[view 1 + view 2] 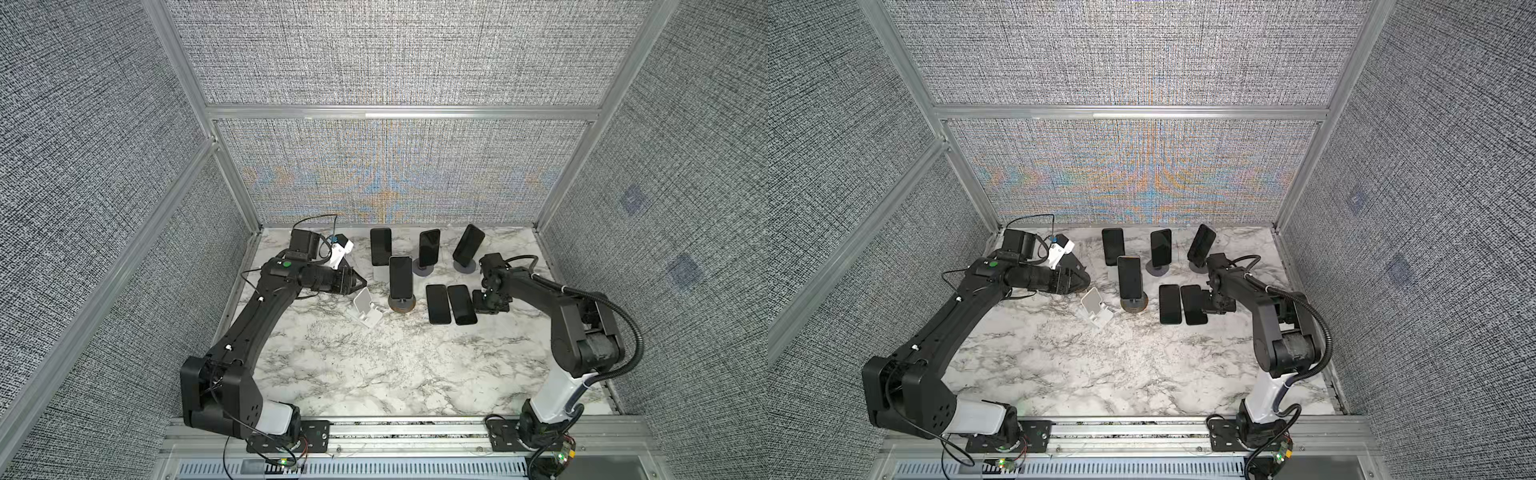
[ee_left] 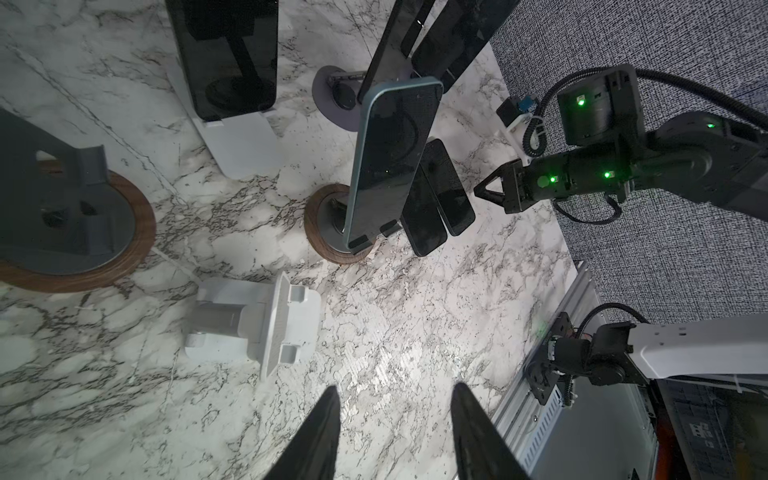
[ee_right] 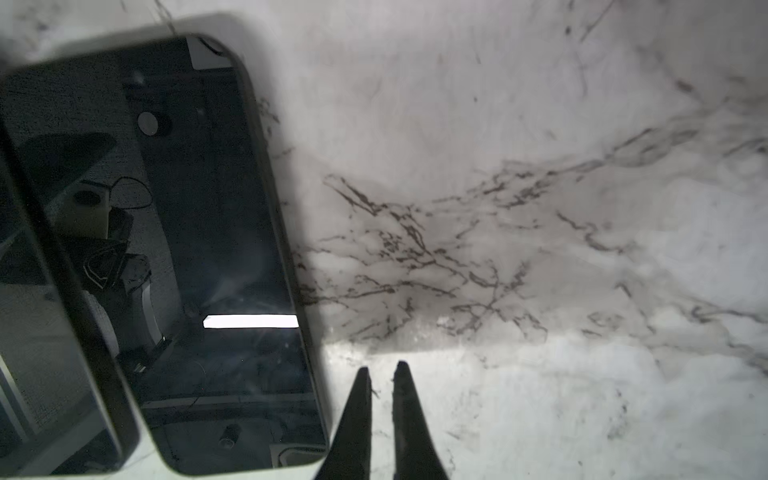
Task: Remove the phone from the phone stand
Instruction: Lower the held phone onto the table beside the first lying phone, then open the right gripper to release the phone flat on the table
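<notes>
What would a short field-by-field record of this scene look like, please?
surface: marble table
phones on stands: four; front phone, three back phones
flat phones: two, side by side on the table
empty stands: white stand; wood-based stand, seen best in left wrist view
left jaws: apart, empty, near white stand
right jaws: shut, empty, beside flat phones
task: no phone gripped

Grey woven fabric walls (image 1: 395, 62) in aluminium framing (image 1: 399, 112) (on three sides) enclose an evenly lit, marble-patterned table (image 1: 374, 374).
</notes>
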Motion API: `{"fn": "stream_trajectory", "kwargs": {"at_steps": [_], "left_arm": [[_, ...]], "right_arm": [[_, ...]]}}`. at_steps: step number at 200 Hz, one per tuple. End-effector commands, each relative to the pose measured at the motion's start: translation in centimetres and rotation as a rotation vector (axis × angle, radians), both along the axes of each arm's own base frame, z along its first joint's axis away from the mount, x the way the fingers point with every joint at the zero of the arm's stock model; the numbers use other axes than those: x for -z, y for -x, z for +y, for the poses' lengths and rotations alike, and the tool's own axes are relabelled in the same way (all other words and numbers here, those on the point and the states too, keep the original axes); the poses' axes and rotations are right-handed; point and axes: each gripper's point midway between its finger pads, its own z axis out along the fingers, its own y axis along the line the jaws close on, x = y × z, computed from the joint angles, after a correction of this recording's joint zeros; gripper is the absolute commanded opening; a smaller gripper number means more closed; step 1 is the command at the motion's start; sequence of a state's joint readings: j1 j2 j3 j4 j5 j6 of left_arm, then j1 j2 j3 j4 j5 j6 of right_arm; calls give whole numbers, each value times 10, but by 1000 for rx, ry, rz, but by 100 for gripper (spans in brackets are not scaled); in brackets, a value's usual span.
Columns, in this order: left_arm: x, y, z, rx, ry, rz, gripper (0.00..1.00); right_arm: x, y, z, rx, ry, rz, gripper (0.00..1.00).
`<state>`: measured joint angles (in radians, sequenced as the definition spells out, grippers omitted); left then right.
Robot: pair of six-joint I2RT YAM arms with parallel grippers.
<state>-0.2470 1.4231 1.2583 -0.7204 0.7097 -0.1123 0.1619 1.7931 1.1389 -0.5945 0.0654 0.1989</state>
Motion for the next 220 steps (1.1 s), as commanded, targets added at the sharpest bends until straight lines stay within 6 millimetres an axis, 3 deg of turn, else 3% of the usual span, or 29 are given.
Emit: {"fn": "stream_trajectory", "kwargs": {"at_steps": [1,81,150,220], "left_arm": [[-5,1,0,3,2,-14,46],[-3,0,1,1,-8,-11,46],[0,-1,2,-2,-17,-5,46],[1,-1,4,-4,-28,-9,50]], "right_arm": [[2,-6,6,-5,-25,0,10],[13,0,23,-43,-75,60,10],[7,-3,32,-66,-106,37,13],[-14,-7,20,-72,-40,-15,34]]}}
